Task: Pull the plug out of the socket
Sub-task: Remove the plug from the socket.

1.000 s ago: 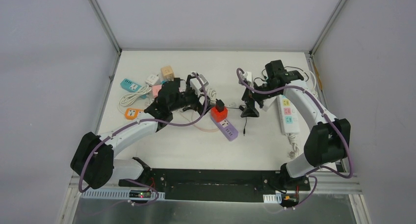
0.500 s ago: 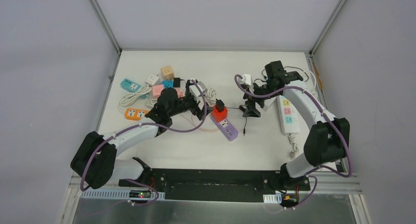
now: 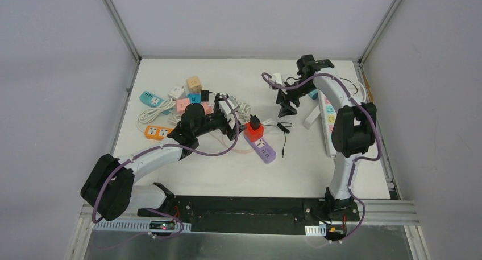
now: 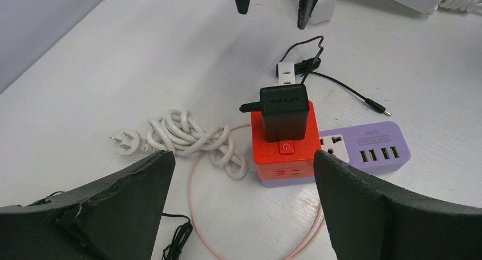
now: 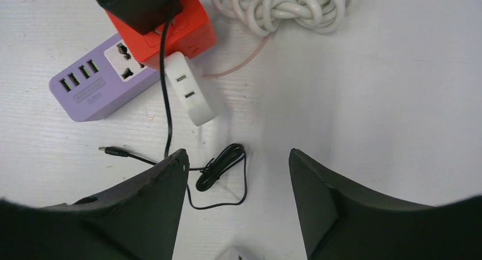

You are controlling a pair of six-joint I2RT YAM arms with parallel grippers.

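The black plug (image 4: 284, 111) stands upright in the red end (image 4: 284, 157) of a purple socket strip (image 4: 369, 149), mid-table (image 3: 255, 122). My left gripper (image 4: 241, 157) is open and raised, just left of the socket (image 3: 233, 120), with bare table and a pink cord between its jaws. My right gripper (image 5: 237, 153) is open and empty, set back behind and right of the plug (image 3: 286, 103), hovering over a black coiled lead (image 5: 219, 168). In the right wrist view the plug (image 5: 136, 4) sits at the top left edge.
A small white adapter (image 5: 190, 98) lies against the socket's far side. A coiled white cable (image 4: 187, 137) lies left of it. Several coloured power blocks (image 3: 170, 100) crowd the back left. A white power strip (image 3: 328, 112) lies under the right arm.
The right arm swung back toward the far edge, carrying its gripper away from the plug, jaws somewhat narrower. The left gripper shifted slightly toward the socket.
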